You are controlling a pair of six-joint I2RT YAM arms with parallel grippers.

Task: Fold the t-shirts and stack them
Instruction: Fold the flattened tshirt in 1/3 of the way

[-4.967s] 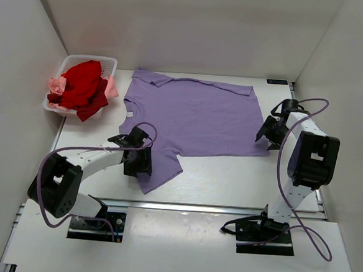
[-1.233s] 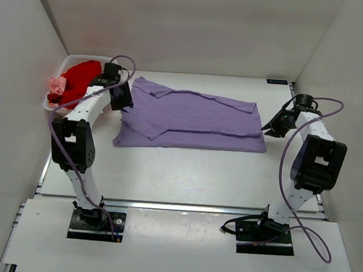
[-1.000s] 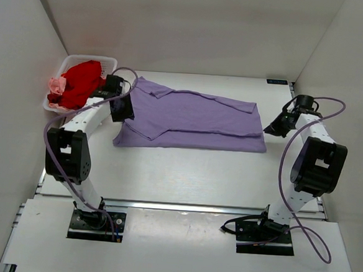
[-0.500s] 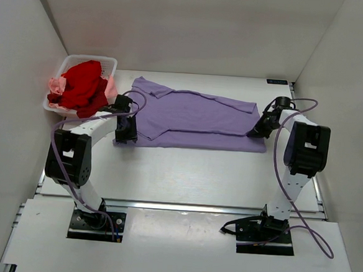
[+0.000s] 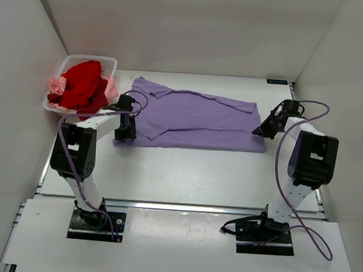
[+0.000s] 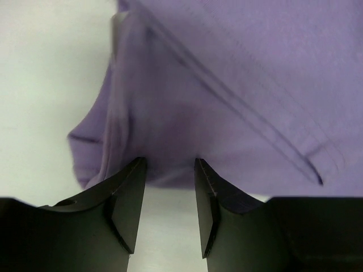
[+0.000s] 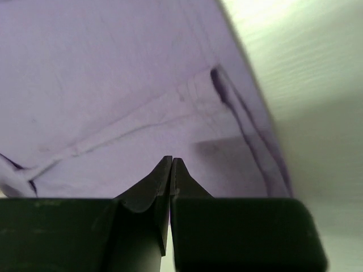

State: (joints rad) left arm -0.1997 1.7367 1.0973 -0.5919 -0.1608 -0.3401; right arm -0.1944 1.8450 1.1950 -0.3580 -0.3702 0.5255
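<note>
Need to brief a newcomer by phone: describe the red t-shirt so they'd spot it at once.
At the far-left corner of the table stands a white basket. The red t-shirt is heaped inside it, bright red, unlike the pale pink t-shirt crumpled at its left and the lavender t-shirt folded flat on the table.

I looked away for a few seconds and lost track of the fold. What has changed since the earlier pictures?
The lavender t-shirt, spread flat before, is now folded lengthwise into a narrower band. The left end effector swung from the near sleeve to the shirt's left end and is open. The right end effector has shut at the right end. The red t-shirt, pink t-shirt and basket stayed put.
</note>
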